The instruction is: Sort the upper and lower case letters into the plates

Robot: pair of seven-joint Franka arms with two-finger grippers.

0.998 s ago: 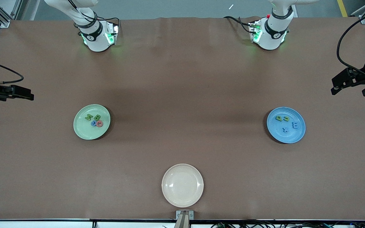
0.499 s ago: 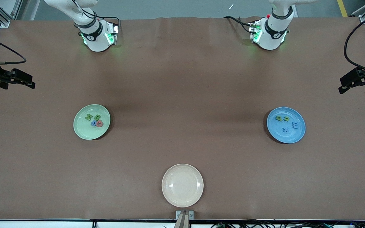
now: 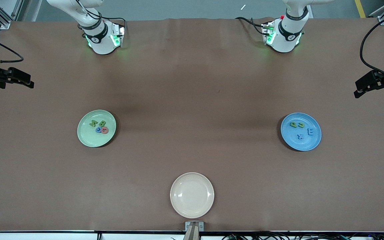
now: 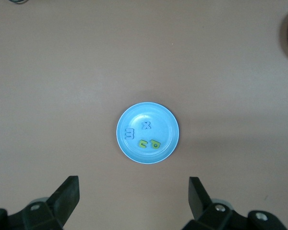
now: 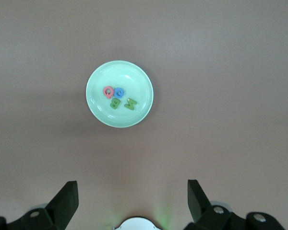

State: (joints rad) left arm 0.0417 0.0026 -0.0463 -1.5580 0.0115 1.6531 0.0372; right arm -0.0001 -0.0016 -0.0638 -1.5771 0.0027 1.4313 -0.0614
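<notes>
The pale mint green plate (image 3: pixel 90 138) lies toward the right arm's end of the table. It holds two green letters (image 3: pixel 93 123), a blue one (image 3: pixel 98 130) and a red one (image 3: pixel 104 130). The sky blue plate (image 3: pixel 307 143) lies toward the left arm's end with two green letters (image 3: pixel 293 124) and two blue ones (image 3: pixel 310 132). My right gripper (image 5: pixel 132 196) hangs open and empty high over the mint plate (image 5: pixel 98 79). The left gripper (image 4: pixel 133 196) hangs open and empty high over the blue plate (image 4: pixel 169 120). In the front view both grippers (image 3: pixel 15 81) (image 3: pixel 372 95) show at the table's ends.
A cream-beige plate (image 3: pixel 192 180) with nothing in it lies near the table's front edge, midway between the two ends. The arm bases (image 3: pixel 103 40) (image 3: pixel 283 36) stand along the table's edge farthest from the front camera. Cables hang by both grippers.
Both grippers, open throughout, have drifted at the table's ends, the right one more. The plates and letters have not moved.
</notes>
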